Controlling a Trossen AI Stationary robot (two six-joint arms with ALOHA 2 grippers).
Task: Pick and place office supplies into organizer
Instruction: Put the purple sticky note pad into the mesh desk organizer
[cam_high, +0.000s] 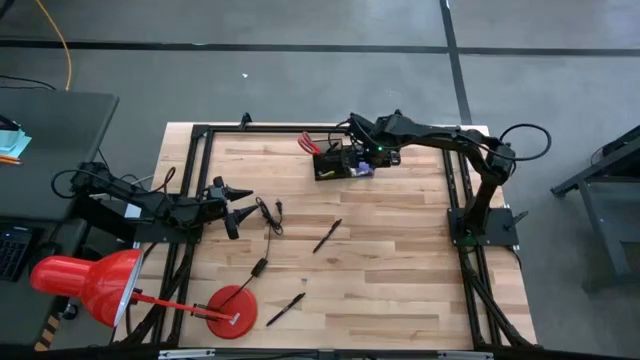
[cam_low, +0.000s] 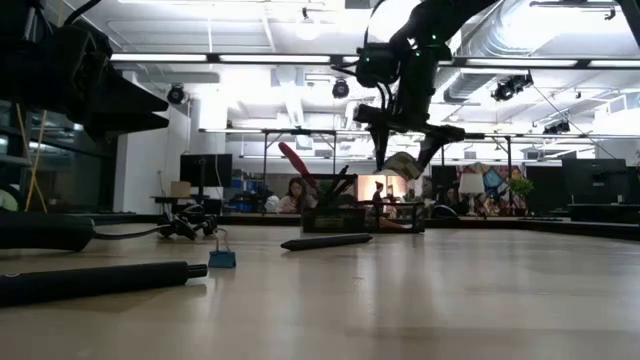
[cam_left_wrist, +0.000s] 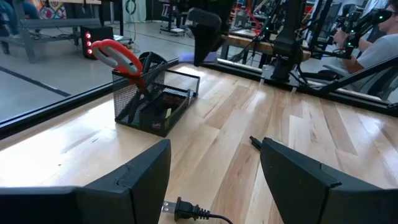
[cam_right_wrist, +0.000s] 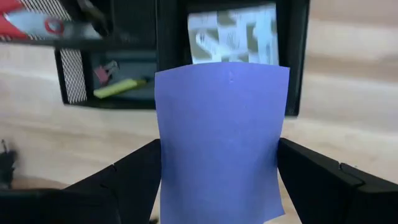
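Placing step: right gripper (cam_right_wrist: 217, 168) clamped on purple sticky-note pad (cam_right_wrist: 221, 137), hovering just above organizer (cam_right_wrist: 295, 62); next, lower into tray, release; left gripper (cam_left_wrist: 214, 180) spread, empty, well apart from organizer.

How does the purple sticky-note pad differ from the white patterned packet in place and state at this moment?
The purple sticky-note pad is held between the right gripper jaws above the organizer; the white patterned packet already lies inside the organizer, free of any gripper. The pad is plain purple, while the packet is white with a grey pattern. The pad partly hides the packet in the right wrist view. Both are flat, roughly rectangular paper items.
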